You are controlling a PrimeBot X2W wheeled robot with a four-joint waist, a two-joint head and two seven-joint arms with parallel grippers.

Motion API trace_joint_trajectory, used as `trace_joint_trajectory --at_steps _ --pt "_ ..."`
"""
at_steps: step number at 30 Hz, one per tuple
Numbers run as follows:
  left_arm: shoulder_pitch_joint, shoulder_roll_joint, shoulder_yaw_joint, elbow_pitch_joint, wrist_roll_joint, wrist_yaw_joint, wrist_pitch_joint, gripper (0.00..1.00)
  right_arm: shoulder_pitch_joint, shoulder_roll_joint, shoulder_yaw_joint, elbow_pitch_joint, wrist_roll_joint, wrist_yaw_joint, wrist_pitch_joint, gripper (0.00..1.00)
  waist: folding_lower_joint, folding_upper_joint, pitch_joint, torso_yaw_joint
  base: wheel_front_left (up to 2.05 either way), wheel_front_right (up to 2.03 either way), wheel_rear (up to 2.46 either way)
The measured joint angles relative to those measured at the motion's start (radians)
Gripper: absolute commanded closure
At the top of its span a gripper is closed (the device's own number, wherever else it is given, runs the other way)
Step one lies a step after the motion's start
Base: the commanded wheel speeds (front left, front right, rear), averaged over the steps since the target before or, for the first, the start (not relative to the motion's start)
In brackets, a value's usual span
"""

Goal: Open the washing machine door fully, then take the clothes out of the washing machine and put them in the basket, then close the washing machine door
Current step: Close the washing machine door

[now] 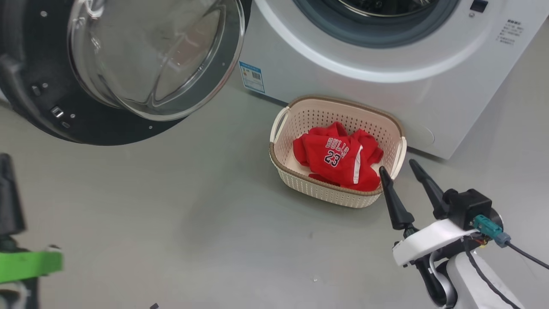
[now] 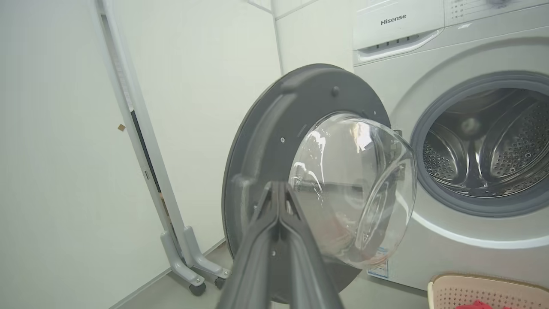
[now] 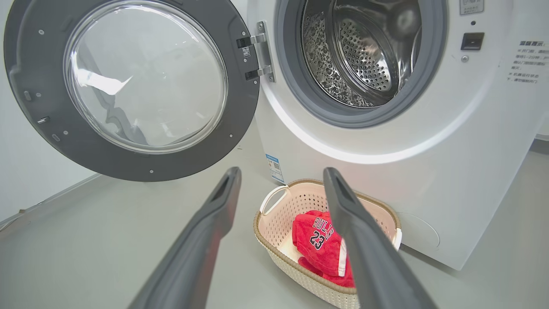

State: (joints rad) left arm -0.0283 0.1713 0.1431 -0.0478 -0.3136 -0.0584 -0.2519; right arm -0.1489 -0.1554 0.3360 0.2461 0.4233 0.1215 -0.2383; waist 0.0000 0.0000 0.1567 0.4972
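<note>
Basket [image 1: 319, 189] on smooth grey floor [image 1: 171, 206], pale wall [image 2: 55, 128] beside washing machine [image 1: 386, 94]

Over by the pale wall [image 2: 51, 150] a light-grey wheeled stand [image 2: 180, 257] rises tall and slanted, black casters [image 2: 197, 289] down on the smooth grey floor [image 1: 171, 223], tiny specks [image 1: 315, 279] scattered there.

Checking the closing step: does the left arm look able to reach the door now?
Probably yes: the left gripper, shut, points straight at the door, at its black inner side, with nothing between; the basket sits off to the side.
</note>
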Motion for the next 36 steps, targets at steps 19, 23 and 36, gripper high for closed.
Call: trace_joint_trajectory --at_steps 19,23,36 --pt "-0.291 0.237 0.356 0.084 -0.306 -0.017 0.164 1.00 -0.060 -0.068 -0.023 -0.077 -0.021 -0.002 0.040 0.00 0.0000 0.0000 0.165 -0.060 0.00 0.00 0.00" --pt "-0.352 0.257 0.421 0.182 -0.401 -0.010 0.221 1.00 -0.074 -0.073 -0.024 -0.088 -0.021 -0.002 0.049 0.00 0.0000 0.0000 0.187 -0.076 0.00 0.00 0.00" --pt "-0.571 0.253 0.606 0.475 -0.681 0.115 0.395 1.00 -0.091 -0.090 -0.028 -0.103 -0.029 -0.002 0.058 0.00 0.0000 0.0000 0.238 -0.134 0.00 0.00 0.00"
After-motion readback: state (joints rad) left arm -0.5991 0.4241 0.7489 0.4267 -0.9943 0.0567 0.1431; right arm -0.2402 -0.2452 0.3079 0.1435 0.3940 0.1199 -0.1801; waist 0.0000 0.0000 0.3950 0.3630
